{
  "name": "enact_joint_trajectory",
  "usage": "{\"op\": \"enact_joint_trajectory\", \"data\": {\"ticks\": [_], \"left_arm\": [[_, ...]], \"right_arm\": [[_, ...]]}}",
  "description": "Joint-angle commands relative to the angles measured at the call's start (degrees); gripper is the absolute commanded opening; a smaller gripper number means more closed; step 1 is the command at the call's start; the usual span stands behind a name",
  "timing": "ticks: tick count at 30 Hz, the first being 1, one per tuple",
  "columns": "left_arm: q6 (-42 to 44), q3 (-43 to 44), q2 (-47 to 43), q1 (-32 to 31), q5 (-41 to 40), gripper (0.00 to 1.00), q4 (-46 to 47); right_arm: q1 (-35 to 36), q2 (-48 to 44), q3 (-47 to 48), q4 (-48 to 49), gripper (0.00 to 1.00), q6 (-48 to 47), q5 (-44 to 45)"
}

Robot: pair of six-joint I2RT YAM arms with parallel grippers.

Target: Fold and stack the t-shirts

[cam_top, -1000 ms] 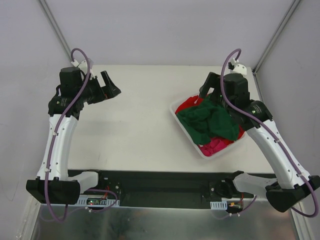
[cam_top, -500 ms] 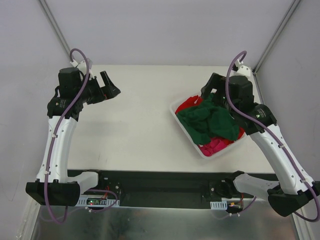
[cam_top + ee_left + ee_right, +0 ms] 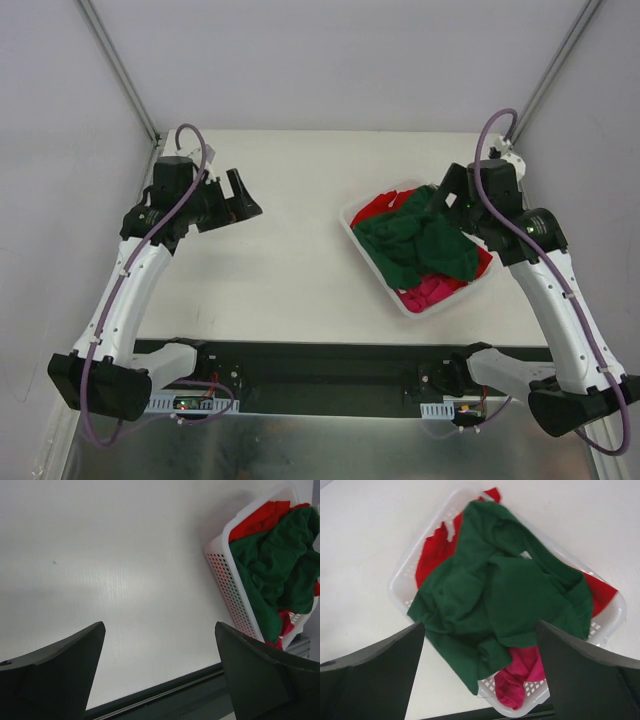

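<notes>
Where the arms are bolted, at the near edge: I see both bases side by side, the left arm reaching up the left side of the table (image 3: pixel 290 270) and the right arm up the right side.
Left gripper (image 3: pixel 240 195): it hangs over bare table on the left, well apart from the basket. In my left wrist view (image 3: pixel 159 627) its two fingers stand wide with nothing between them.
Table: pale and plain. From the left wrist I see only bare surface under the fingers.
Basket (image 3: pixel 365 262): white plastic mesh, on the right half of the table and turned at an angle to the edges. Its perforated wall (image 3: pixel 227 580) faces the left gripper, and its rim (image 3: pixel 400 580) shows in my right wrist view.
Pink t-shirt (image 3: pixel 430 290): bunched at the near end of the basket, partly under the green one (image 3: pixel 520 672).
Green t-shirt (image 3: pixel 415 245): crumpled on top of the heap and covering most of the basket (image 3: pixel 505 590). It is also visible from the left wrist (image 3: pixel 280 565).
Red t-shirt (image 3: pixel 378 207): under the green one, showing at the far corner (image 3: pixel 432 555) and along the right side.
Right gripper (image 3: pixel 448 192): at the far end of the basket, above the heap. Its fingers are spread wide (image 3: pixel 480 625) and grip nothing. How high it sits over the cloth I cannot tell.
Folding: all three shirts lie loose in the basket, none folded or stacked.
</notes>
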Motion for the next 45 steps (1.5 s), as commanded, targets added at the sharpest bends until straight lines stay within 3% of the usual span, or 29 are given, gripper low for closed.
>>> {"op": "enact_joint_trajectory", "data": {"ticks": [1,9,18,25,31,38,40,45], "left_arm": [[-6.6,0.3,2.1,-8.1,-3.6,0.91,6.3],[-5.8,0.8,4.0,-9.7,-6.3,0.92,8.1],[-4.6,1.3,4.4,-9.7,-4.4,0.93,8.0],[-1.0,0.8,1.9,-9.6,-3.5,0.95,7.9],[-0.3,-0.2,-0.1,-9.6,-4.5,0.96,7.9],[-1.4,-0.6,-0.5,-9.7,-1.7,0.94,7.0],[-1.2,-1.8,-2.8,-9.7,-2.2,0.95,6.9],[-3.8,-3.6,-5.8,-9.7,-5.0,0.95,6.5]], "right_arm": [[-6.7,-5.7,-3.9,-8.6,0.96,4.1,-1.5],[-7.6,-13.8,-10.3,1.8,0.96,-0.7,-8.3],[-7.6,-11.0,-9.3,2.9,0.96,-2.1,-10.9],[-7.5,-10.6,-7.8,9.1,0.96,-5.4,-23.2],[-7.5,-10.2,-7.6,9.7,0.96,-4.8,-20.6],[-7.5,-6.6,-5.6,4.0,0.96,-3.2,-20.9],[-7.6,-6.2,-5.8,2.2,0.96,-1.6,-14.5],[-7.9,-7.2,-6.6,-0.9,0.96,3.5,-10.5]]}}
